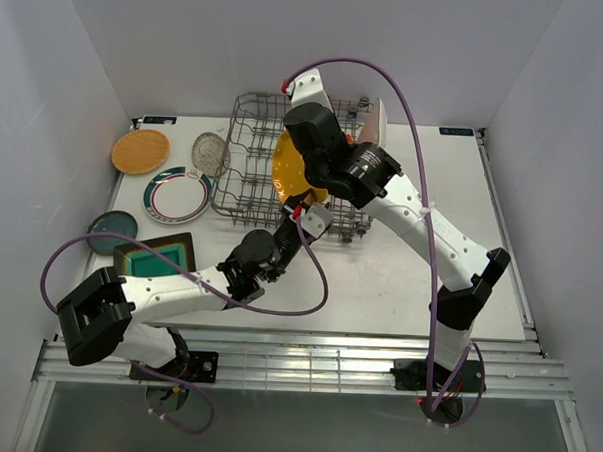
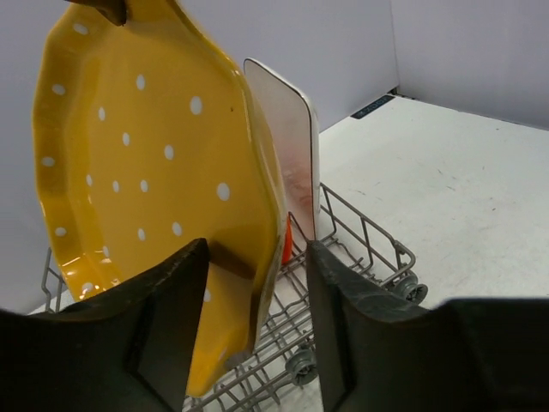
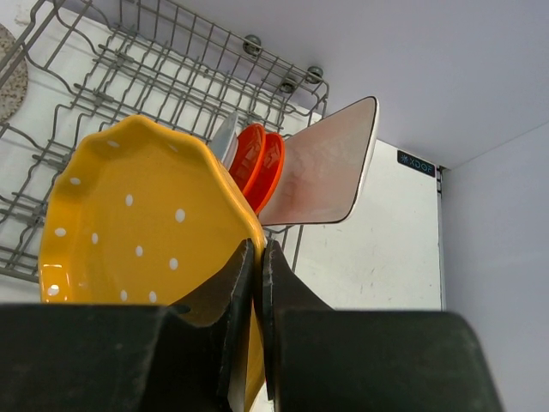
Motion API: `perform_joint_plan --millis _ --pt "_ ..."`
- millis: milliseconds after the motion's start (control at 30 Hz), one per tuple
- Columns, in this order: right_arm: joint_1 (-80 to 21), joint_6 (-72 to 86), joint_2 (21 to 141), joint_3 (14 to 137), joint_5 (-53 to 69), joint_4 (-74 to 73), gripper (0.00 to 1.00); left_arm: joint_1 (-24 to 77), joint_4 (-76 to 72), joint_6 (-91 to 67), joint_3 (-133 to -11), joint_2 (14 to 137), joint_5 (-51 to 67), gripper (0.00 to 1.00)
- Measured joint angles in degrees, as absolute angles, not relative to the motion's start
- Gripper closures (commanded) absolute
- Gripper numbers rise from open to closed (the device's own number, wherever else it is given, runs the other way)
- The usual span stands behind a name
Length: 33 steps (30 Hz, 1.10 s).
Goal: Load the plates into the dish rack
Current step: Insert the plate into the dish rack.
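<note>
Currently on record, one moment, itemised.

Item 1: yellow scalloped plate [image 3: 137,223], white-dotted. It stands on edge over the dish rack [image 1: 249,174], towards the rack's near right part. The face is tilted a little off upright. Whether the lower rim sits between tines cannot be told.

Item 2: right jaws. They are pinched shut on the yellow plate's rim, one finger on each face, and carry it from the rim's upper side.

Item 3: left jaws. They stand apart and hold nothing. They bracket the plate's lower rim from the near side. The plate passes between the two fingers, with a gap showing on the right-hand finger's side.

Item 4: white rectangular plate [image 2: 287,146]. It is racked upright, just behind the yellow plate, with its long axis vertical.

Item 5: orange-red plate [image 3: 257,163]. It is racked on edge between the yellow plate and the rectangular one.

Item 6: stock on the counter [image 1: 399,280], left of the rack: wooden plate [image 1: 141,151], glass plate [image 1: 211,153], green-rimmed plate [image 1: 177,195], dark teal plate [image 1: 112,230] and square teal plate [image 1: 160,255].

Governing relation: the plate's plane runs roughly parallel to the racked plates. The free slot lies in line with its lower rim. The move now is a handover, from the right arm [image 1: 422,221] to the left. The left arm [image 1: 179,291] is nearer the bottom edge and is placed to take the plate over.
</note>
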<state>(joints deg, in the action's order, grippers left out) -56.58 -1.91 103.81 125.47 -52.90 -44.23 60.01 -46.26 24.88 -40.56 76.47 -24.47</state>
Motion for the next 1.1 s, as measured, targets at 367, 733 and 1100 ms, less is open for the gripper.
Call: perform_joint_plan --millis 367,733,1100 --pt "-56.2 -1.7 104.6 125.6 -53.5 -44.9 0.92 60.5 -45.3 25.6 -40.9 76.2 -26.4 0.70" --pt "-56.3 -1.2 104.6 125.8 -53.3 -44.0 0.76 60.5 -43.3 23.0 -40.3 72.7 -24.9 1.00" --pt "-56.4 -1.2 103.2 125.8 -53.7 -38.2 0.54 60.2 -40.1 18.9 -36.6 71.8 -25.9 1.00"
